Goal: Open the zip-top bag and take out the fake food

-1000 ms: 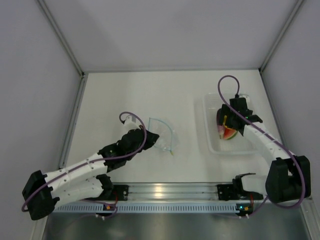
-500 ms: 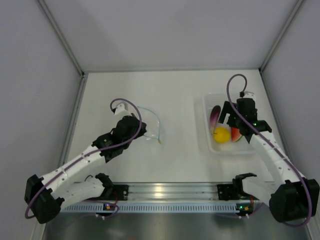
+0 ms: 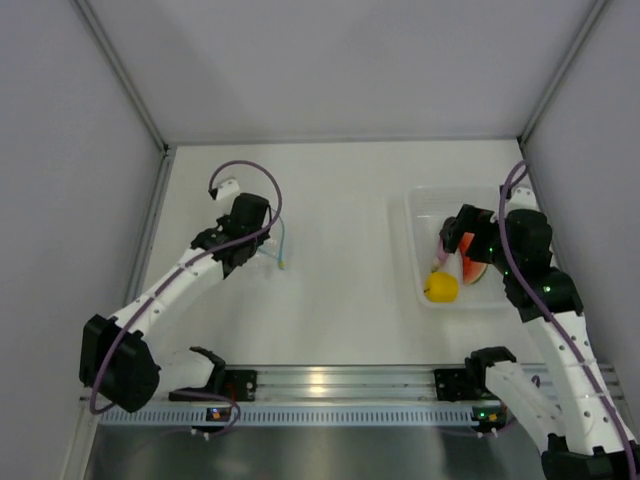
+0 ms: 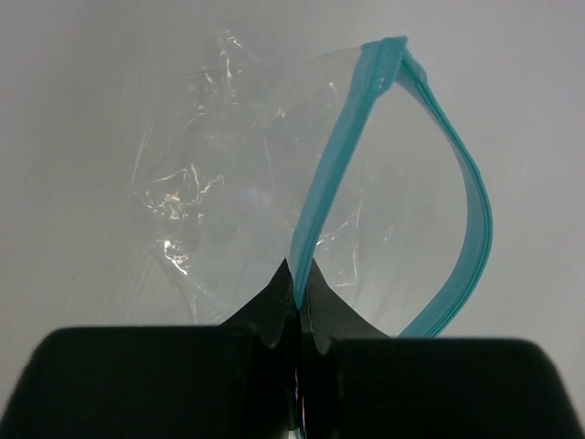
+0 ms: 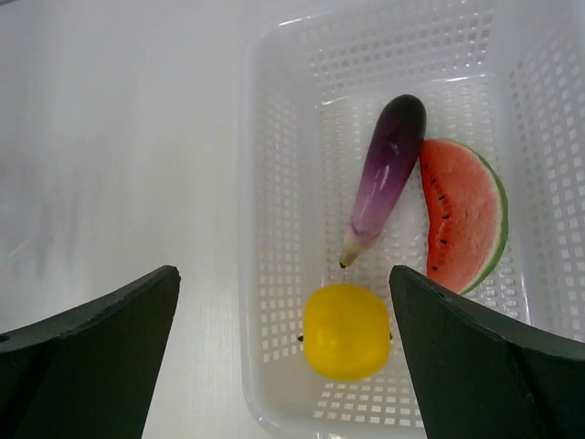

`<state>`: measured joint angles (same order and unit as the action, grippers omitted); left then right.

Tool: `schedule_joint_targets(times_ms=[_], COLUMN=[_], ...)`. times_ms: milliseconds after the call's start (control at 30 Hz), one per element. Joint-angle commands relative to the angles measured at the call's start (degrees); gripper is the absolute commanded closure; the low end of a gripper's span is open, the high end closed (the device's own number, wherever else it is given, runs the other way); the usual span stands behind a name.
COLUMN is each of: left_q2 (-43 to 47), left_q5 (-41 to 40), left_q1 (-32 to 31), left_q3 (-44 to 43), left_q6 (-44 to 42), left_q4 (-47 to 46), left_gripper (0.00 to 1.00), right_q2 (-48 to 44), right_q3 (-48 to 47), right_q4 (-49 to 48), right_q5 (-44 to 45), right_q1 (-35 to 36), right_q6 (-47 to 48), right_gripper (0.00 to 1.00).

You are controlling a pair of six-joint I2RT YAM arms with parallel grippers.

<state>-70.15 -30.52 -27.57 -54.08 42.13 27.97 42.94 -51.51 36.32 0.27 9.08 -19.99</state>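
The zip-top bag (image 4: pixel 238 183) is clear and crinkly, its teal zip strip (image 4: pixel 334 165) spread open, with nothing inside. My left gripper (image 4: pixel 300 291) is shut on one side of the strip and holds the bag at the table's left (image 3: pixel 270 252). The fake food lies in a white perforated tub (image 5: pixel 292 110): a yellow lemon (image 5: pixel 346 331), a purple eggplant (image 5: pixel 384 174) and a red watermelon wedge (image 5: pixel 462 215). My right gripper (image 5: pixel 283 274) is open and empty above the tub's near left corner. In the top view it (image 3: pixel 452 243) hovers over the tub (image 3: pixel 415 215).
Grey walls close the table on the left, back and right. A metal rail (image 3: pixel 330 385) with the arm bases runs along the near edge. Bare white tabletop (image 3: pixel 345 250) lies between the bag and the tub.
My left arm has carried the bag leftward and farther back. My right gripper has risen, uncovering the lemon in the tub.
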Motion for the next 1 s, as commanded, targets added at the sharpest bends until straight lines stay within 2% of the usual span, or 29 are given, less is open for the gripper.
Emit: schedule_joint_targets(times_ms=[0,167,267,333,433,500,633,667,700,867,967], left_q2=[-5.58,-18.42,-30.00,-33.72,-37.16,-38.22,-38.84,-38.23,-37.78,-32.70,-27.96], left_q5=[-1.56,-1.55,-0.86,-0.50,0.55,1.69,4.07,4.07,3.63,6.70,5.92], left_q1=[2.17,4.54,4.55,4.55,4.63,4.55,4.55,4.55,4.55,4.63,4.63], left_q3=[-4.97,-15.33,-23.76,-27.11,-31.34,-33.80,-36.70,-36.97,-37.14,-37.85,-36.89], left_q6=[-4.59,-10.57,-13.38,-14.62,-15.32,-16.11,-16.99,-16.91,-16.30,-13.83,-11.73], left_q4=[0.69,3.66,6.65,7.71,7.81,7.89,7.89,7.81,7.81,7.54,7.63], left_gripper=[1.00,1.00,1.00,1.00,0.86,0.65,0.42,0.27,0.18,0.02,0.02], right_q2=[-3.03,-3.56,-3.91,-4.18,-4.09,-4.09,-3.30,-3.21,-3.21,-4.35,-5.58], right_q3=[-2.37,-2.72,-2.28,-1.76,-1.58,-1.58,-2.37,-3.07,-3.34,-5.27,-7.72], right_q4=[2.88,4.38,4.29,4.03,4.03,4.29,4.64,5.16,5.34,6.31,7.80], right_q5=[-3.17,-4.75,-5.11,-5.54,-5.37,-5.46,-5.81,-5.72,-5.64,-3.53,-2.21], right_q1=[-0.82,-0.82,-0.73,-0.82,-0.73,-0.47,-0.21,-0.12,-0.12,0.06,0.06], right_q6=[0.30,1.18,1.36,1.36,1.44,1.53,1.79,1.88,2.14,2.93,3.64], right_gripper=[0.01,0.01,0.01,0.01,0.01,0.00,0.01,0.01,0.00,0.01,0.01])
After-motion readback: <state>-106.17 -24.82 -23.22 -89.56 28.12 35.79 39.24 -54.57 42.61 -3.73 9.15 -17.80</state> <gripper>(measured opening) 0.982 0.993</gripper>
